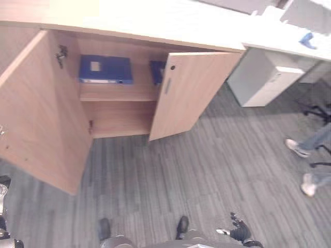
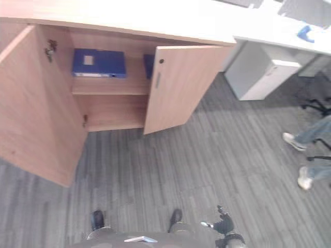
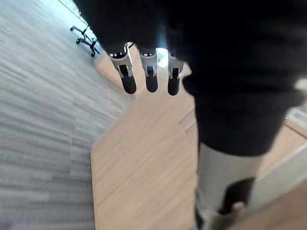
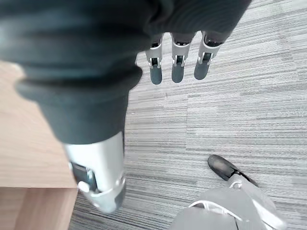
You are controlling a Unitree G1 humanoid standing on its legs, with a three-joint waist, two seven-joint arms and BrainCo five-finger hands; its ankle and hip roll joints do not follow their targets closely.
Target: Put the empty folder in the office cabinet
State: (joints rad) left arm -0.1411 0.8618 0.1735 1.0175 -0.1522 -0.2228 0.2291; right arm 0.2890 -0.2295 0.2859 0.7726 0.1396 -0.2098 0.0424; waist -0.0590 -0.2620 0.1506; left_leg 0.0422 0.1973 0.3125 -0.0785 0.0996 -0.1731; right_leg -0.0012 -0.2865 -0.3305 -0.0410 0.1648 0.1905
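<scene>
The wooden office cabinet (image 1: pixel 119 111) stands under a long counter with both doors swung open: the left door (image 1: pixel 36 113) and the right door (image 1: pixel 189 90). A blue folder (image 1: pixel 105 69) lies flat on the upper shelf. A second blue folder (image 1: pixel 156 72) shows partly behind the right door's edge. My right hand (image 1: pixel 239 229) hangs low over the carpet, well back from the cabinet, its fingers (image 4: pixel 177 64) straight and holding nothing. My left hand (image 3: pixel 151 76) is beside the left door, fingers straight, nothing in it.
A white drawer unit (image 1: pixel 264 77) stands to the right of the cabinet under the counter. A person's legs and pale shoes (image 1: pixel 297 148) are at the far right, near an office chair base (image 1: pixel 315 109). Grey carpet (image 1: pixel 207 170) lies between me and the cabinet.
</scene>
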